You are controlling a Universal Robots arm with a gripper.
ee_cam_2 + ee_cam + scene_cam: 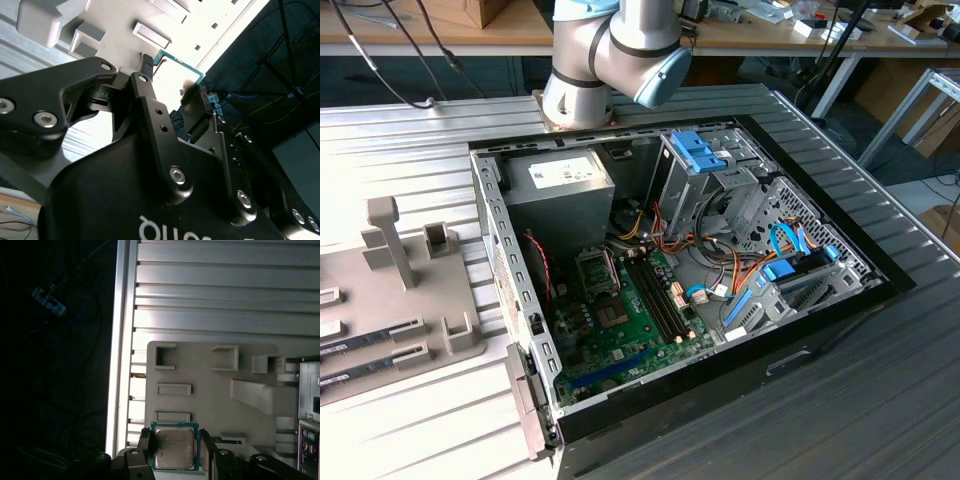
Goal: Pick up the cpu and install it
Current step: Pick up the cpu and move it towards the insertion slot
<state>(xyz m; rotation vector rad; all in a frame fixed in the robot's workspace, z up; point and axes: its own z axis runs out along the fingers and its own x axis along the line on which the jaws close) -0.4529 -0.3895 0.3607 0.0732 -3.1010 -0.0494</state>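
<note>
A ribbed aluminium desk (420, 130) filled the exterior view, with dark floor and cables beyond its edge. An open computer case (495, 230) lay on its side on the desk, showing a green motherboard (620, 330), a grey power-supply box (560, 190) towards the arm's base, and drive cages with blue clips (705, 150) on the exterior view's right. The processor socket (595, 270) sat on the board between the power supply and the long memory slots (660, 295). On the exterior view's left a pale grey holder tray (450, 330) with raised blocks and slots rested on the desk, just beside the case. The robot arm (610, 50) rose from its base behind the case.

In both wrist views the pincer (175, 445) (175, 80) was clenched on the cpu (174, 447) (172, 75), one black finger (146, 440) on each of two opposite green edges. The silver lid faced the first wrist view's camera. The cpu was over the holder tray (210, 400), near the tray's rectangular recesses (173, 389); it was not touching the tray
</note>
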